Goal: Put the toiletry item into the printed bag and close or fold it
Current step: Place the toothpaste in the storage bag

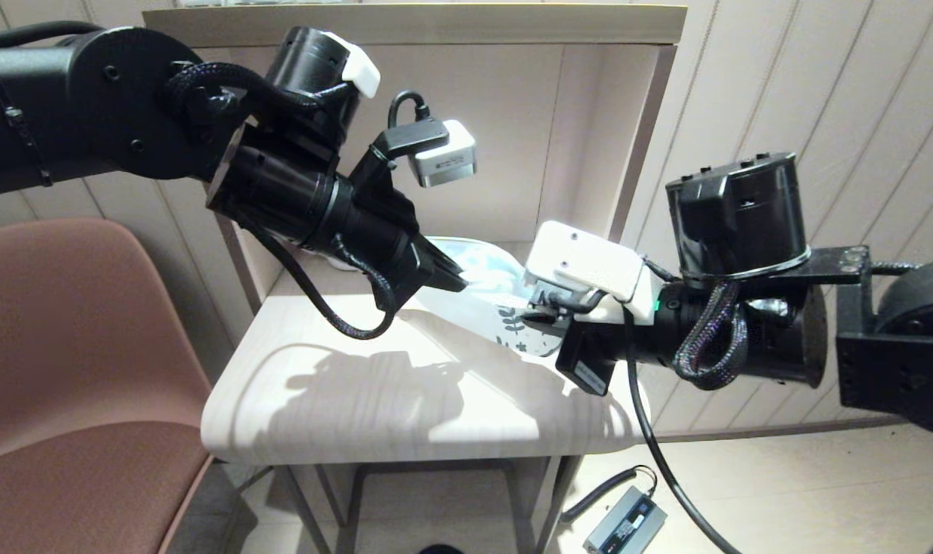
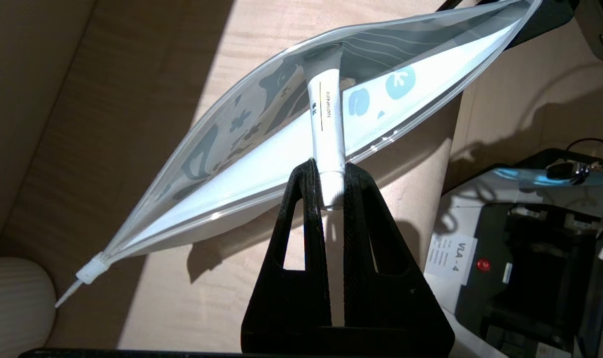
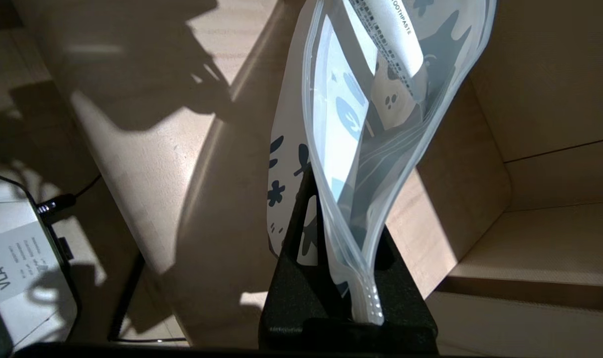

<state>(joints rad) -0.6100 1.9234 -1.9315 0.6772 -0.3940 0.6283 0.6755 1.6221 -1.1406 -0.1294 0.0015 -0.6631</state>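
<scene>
Pale wood table (image 1: 404,400) under a shelf niche holds the work. Left gripper (image 2: 331,185) is clamped on the cap end of the toothpaste tube (image 2: 326,124), whose far end already sits inside the gaping mouth of the printed bag (image 2: 241,164). Right gripper (image 3: 348,278) pinches the bag's zip corner, holding it up. To do this well, keep the mouth spread, push the tube deeper along the bag's length, then release only once it clears the zip track.
</scene>
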